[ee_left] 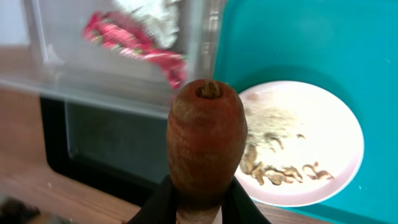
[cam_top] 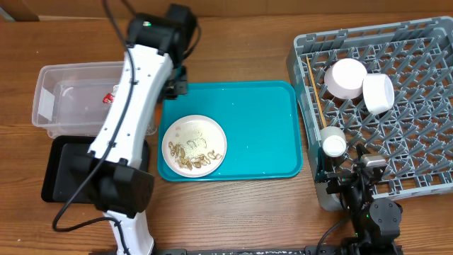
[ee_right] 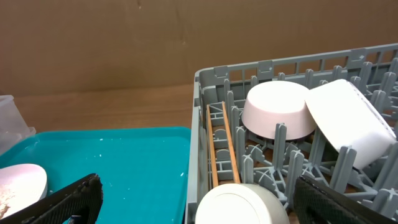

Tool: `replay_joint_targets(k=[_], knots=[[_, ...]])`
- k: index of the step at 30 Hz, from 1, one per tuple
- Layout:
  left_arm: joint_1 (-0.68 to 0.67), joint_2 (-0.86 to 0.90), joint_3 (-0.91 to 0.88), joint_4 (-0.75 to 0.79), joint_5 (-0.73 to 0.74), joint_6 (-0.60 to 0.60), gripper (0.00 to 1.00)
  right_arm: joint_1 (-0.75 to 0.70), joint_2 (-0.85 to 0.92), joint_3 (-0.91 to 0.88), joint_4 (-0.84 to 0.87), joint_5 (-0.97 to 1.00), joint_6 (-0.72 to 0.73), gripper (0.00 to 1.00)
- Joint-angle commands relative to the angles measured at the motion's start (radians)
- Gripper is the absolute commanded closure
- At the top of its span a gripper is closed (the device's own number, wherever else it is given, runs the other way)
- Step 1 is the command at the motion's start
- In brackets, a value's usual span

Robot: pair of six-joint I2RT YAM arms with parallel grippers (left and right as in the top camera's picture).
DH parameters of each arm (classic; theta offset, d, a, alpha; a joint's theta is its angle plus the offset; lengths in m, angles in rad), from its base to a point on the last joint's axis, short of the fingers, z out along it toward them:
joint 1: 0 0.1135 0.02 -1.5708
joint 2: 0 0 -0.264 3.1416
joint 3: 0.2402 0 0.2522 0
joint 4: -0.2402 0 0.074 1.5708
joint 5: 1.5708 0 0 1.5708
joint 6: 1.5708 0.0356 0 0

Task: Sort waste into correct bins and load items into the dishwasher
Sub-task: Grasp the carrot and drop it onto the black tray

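My left gripper (ee_left: pixel 202 199) is shut on an orange carrot piece (ee_left: pixel 206 140), held upright above the edge between the clear tub (ee_left: pixel 93 74) and the teal tray (ee_left: pixel 106 143). From overhead that gripper (cam_top: pixel 173 81) hangs by the tub's right end. The tub holds a red wrapper (ee_left: pixel 134 46) and a white tissue (ee_left: pixel 152 12). A white plate (cam_top: pixel 212 127) with beige scraps (cam_top: pixel 190 157) sits on the teal tray. The grey rack (cam_top: pixel 410 142) holds two bowls (cam_top: pixel 346 78) (cam_top: pixel 379 93), a cup (cam_top: pixel 333 143) and chopsticks (cam_top: pixel 316 92). My right gripper (cam_top: pixel 352 173) is open at the rack's near left corner.
The teal tray (cam_top: pixel 262 134) lies between the bins and the rack. The black tray (cam_top: pixel 60 170) lies in front of the clear tub (cam_top: pixel 49 74). The left arm's white link crosses over both bins. In the right wrist view the cup (ee_right: pixel 239 205) lies between the open fingers.
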Motion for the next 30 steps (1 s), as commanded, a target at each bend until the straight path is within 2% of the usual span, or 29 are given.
replay_joint_targets(k=[1, 9, 14, 21, 27, 29, 30], knots=[[0.047, -0.060, -0.063, -0.005, -0.021, -0.114, 0.96, -0.008, -0.012, -0.005, 0.007, -0.001, -0.003, 0.00], [0.166, -0.179, -0.399, 0.006, -0.043, -0.240, 0.96, -0.008, -0.012, -0.005, 0.007, -0.001, -0.003, 0.00], [0.270, -0.364, -0.675, 0.128, -0.035, -0.286, 0.96, -0.008, -0.012, -0.005, 0.007, -0.001, -0.003, 0.00], [0.504, -0.620, -1.049, 0.450, 0.121, -0.303, 0.96, -0.008, -0.012, -0.005, 0.007, -0.001, -0.003, 0.00], [0.646, -0.619, -1.263, 0.753, 0.309, -0.304, 0.96, -0.008, -0.012, -0.005, 0.007, -0.001, -0.003, 0.00], [0.668, -0.608, -1.311, 0.809, 0.346, -0.323, 0.90, -0.008, -0.012, -0.005, 0.007, -0.001, -0.003, 0.00], [0.668, -0.608, -1.320, 0.819, 0.343, -0.321, 0.82, -0.008, -0.012, -0.005, 0.007, -0.001, -0.003, 0.00]])
